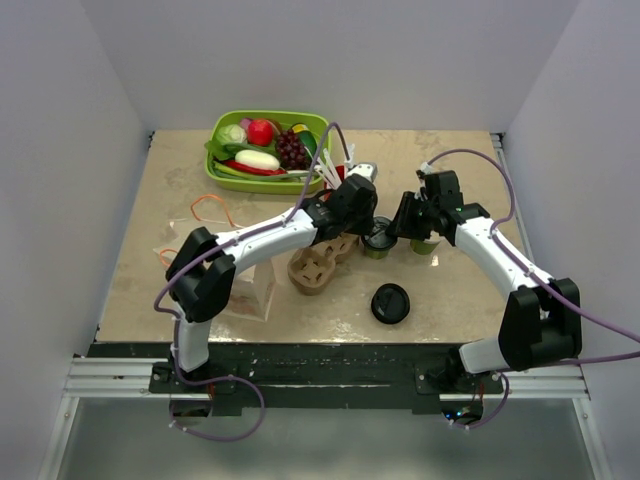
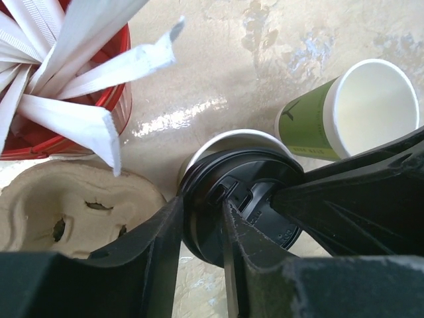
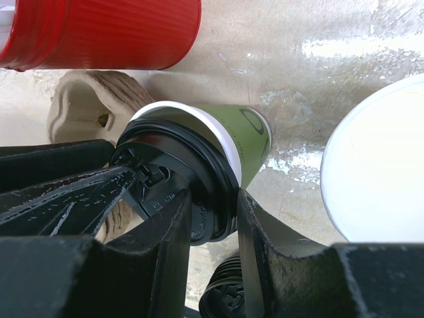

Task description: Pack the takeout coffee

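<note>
Takeout coffee [image 3: 242, 142]: green paper cup, near bench [image 1: 450, 290] centre, slightly toward 3 o'clock. It is tilted in the right wrist view. The black lid [image 2: 232, 172] sits on it askew, with the cup's white rim showing past the lid on one side. Left claw [image 2: 201, 205] is clamped on the lid rim. Right claw [image 3: 213, 199] is clamped on the rim too, from the opposite side. Second green cup [image 2: 374, 106], open and white inside, is just beside at 3 o'clock. Cardboard cup carrier [image 2: 73, 205] is at 8 o'clock, touching or nearly touching, cannot tell. Red cup [image 3: 106, 30] with white sticks [image 2: 86, 119] is at 11 o'clock. Spare lid [image 1: 390, 303] lies flat at 6 o'clock, apart. Green tray [image 1: 211, 160] of vegetables is at the bench's 11 o'clock edge.
</note>
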Tool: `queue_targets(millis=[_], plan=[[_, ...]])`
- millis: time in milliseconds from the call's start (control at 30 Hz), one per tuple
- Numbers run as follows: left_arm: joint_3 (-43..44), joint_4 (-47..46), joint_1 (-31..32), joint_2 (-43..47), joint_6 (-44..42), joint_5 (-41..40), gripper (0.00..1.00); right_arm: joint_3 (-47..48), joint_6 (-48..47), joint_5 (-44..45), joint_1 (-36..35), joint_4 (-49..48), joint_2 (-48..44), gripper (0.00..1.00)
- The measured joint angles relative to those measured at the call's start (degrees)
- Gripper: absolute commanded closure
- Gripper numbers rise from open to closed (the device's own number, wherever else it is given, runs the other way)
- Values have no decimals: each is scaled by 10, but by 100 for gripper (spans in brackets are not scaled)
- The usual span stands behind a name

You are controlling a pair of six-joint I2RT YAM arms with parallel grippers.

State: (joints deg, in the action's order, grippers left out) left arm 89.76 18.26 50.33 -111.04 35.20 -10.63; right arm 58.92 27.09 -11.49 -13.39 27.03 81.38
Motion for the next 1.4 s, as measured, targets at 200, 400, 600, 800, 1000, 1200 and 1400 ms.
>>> queue_targets(millis=[200,400,600,800,1000,1200,1400], plan=[[29,36,13,-14,-17,-24,68,0,-2,1,0,1,0,66],[41,54,16,-19,-23,-27,87,0,-2,2,0,0,0,65],[44,57,17,-20,-28,-29,100,0,-3,3,0,1,0,53],[41,49,18,-18,-28,-28,100,0,-7,4,0,16,-1,41],[15,31,19,3,-28,-27,100,0,-3,4,0,22,-15,34],[-15,18,17,28,-28,-27,100,2,4,4,0,21,-43,32],[-58,-9,-2,55,-15,6,100,11,8,-3,0,18,-51,33]])
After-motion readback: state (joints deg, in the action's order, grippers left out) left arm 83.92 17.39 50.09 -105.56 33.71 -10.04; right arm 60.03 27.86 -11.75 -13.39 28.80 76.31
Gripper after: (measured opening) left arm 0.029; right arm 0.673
